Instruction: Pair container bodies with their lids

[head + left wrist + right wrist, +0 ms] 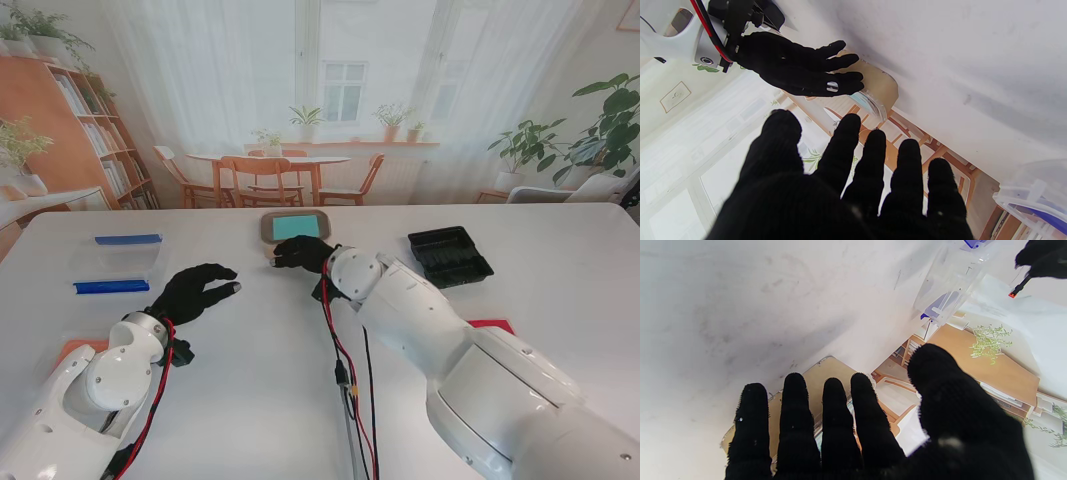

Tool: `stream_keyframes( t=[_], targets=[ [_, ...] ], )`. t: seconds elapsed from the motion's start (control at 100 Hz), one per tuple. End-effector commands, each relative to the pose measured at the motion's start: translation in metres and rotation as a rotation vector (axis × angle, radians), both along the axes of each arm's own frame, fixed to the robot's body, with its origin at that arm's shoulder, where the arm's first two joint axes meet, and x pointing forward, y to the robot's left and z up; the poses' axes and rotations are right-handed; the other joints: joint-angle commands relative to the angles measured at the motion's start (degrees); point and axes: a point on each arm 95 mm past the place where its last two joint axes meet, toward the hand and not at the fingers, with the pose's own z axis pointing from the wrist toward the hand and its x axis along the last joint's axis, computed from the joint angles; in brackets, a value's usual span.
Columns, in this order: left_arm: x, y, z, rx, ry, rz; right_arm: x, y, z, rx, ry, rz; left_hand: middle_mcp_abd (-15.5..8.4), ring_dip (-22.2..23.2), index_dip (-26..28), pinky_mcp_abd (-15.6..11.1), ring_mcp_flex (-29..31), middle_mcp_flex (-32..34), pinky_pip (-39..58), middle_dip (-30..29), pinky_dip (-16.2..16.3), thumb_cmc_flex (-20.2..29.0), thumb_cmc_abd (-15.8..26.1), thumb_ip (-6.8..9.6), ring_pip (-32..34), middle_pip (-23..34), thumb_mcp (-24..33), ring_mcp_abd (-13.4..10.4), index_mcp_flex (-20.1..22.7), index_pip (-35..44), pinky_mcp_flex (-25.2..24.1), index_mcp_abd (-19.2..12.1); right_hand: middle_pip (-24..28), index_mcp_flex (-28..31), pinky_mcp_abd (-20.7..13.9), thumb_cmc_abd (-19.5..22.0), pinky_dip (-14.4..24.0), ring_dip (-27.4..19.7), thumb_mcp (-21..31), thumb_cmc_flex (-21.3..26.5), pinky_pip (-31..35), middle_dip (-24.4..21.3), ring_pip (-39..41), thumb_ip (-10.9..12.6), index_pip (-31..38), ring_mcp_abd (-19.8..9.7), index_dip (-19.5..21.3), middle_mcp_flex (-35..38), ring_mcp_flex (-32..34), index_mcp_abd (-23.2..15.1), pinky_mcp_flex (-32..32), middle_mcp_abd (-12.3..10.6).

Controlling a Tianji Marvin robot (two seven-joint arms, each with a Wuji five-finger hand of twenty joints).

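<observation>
1. Lower left of the stand view: left hand (195,292), fingers spread, holding nothing, hovering over bare table (250,400).
2. Up and left from it, well apart: clear container with blue clips (118,262).
3. Centre frame: right hand (303,253), fingers extended and apart, gripping nothing, fingertips (794,381) at the near edge of the tan lid with teal panel (295,227).
4. Right of centre, apart from both hands: black tray (450,255).
</observation>
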Motion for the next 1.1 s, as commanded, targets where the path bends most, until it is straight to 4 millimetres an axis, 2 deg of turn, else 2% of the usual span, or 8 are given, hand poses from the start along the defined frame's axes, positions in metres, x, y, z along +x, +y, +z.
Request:
stream_keyframes(
  t=[0.0, 0.19, 0.27, 0.52, 0.76, 1.09],
  targets=[
    [-0.001, 0.0, -0.002, -0.002, 0.006, 0.0, 0.001, 0.006, 0.005, 0.011, 0.003, 0.02, -1.54, -0.55, -0.76, -0.96, -1.56, -1.62, -1.12, -0.76, 0.65, -1.28, 1.15, -1.08, -1.49, -0.9, -1.22, -1.9, -0.71, -1.01, -0.97, -1.24, 1.03, -1.21, 0.35, 0.89, 1.05, -0.26, -0.11, -2.05, 0.6, -0.78, 0.14, 0.68, 0.36, -0.61, -0.59, -0.67, -0.76, -2.3, 0.51, -1.47],
    [-0.001, 0.001, -0.001, -0.009, 0.001, 0.001, -0.01, 0.006, -0.001, 0.023, 0.022, 0.032, -1.51, -0.55, -0.74, -0.94, -1.56, -1.64, -1.09, -0.76, 0.77, -1.31, 1.12, -1.08, -1.53, -0.92, -1.21, -1.93, -0.7, -0.96, -0.95, -1.3, 0.93, 1.63, 6.65, 0.18, 5.36, 1.97, 1.02, -3.14, 6.1, -0.07, 2.32, 0.75, 2.14, 3.93, 0.04, 3.18, 3.36, -2.5, 5.17, -0.99],
    [0.0, -0.001, -0.001, -0.015, 0.001, -0.001, -0.019, 0.003, -0.001, 0.034, 0.016, 0.028, -1.54, -0.55, -0.73, -0.96, -1.54, -1.59, -1.09, -0.76, 0.8, -1.33, 1.12, -1.08, -1.53, -0.91, -1.21, -1.9, -0.76, -0.94, -0.94, -1.36, 0.47, 2.08, 8.44, -0.15, 6.48, 2.72, 1.45, -3.58, 7.85, 0.31, 2.94, 0.77, 2.15, 4.98, 0.17, 4.0, 4.27, -2.48, 6.32, -0.7],
    [-0.001, -0.004, -0.002, -0.025, 0.001, -0.006, -0.054, -0.026, 0.018, 0.08, -0.08, -0.009, -1.47, -0.53, -0.69, -0.82, -1.65, -1.68, -0.88, -0.76, 0.93, -1.27, 1.1, -1.07, -1.55, -0.95, -1.18, -1.81, -0.85, -0.9, -0.91, -1.29, 0.03, 3.8, 9.41, -0.31, 7.98, 3.79, 1.97, -3.84, 10.47, 1.1, 4.04, 0.73, 2.71, 6.02, 0.7, 6.57, 6.61, -2.04, 8.84, 0.37],
    [-0.005, -0.011, 0.0, -0.041, -0.004, -0.026, -0.099, -0.07, 0.045, 0.039, -0.216, -0.086, -1.32, -0.48, -0.66, -0.67, -1.74, -1.52, -0.74, -0.76, 0.93, -1.36, 1.23, -1.06, -1.51, -0.95, -1.19, -1.32, -0.8, -0.86, -0.87, -1.35, -0.57, 5.34, 10.48, -0.47, 8.18, 4.03, 2.25, -3.53, 10.71, 1.83, 3.92, 0.77, 3.22, 6.59, 1.27, 8.94, 6.79, -0.76, 9.01, 2.17],
    [-0.013, -0.018, 0.003, -0.06, 0.002, -0.061, -0.171, -0.161, 0.08, -0.181, -0.437, -0.27, -1.15, -0.44, -0.63, -0.19, -1.47, -1.23, 0.03, -0.78, 1.06, -1.41, 1.13, -1.07, -1.41, -0.98, -1.21, -1.11, -0.63, -0.81, -0.56, -1.31, -2.21, 6.62, 11.45, -0.51, 8.24, 4.31, 2.38, -2.79, 10.67, 2.6, 3.89, 0.83, 3.25, 8.38, 1.81, 10.89, 6.33, 0.17, 8.62, 3.73]
  ],
)
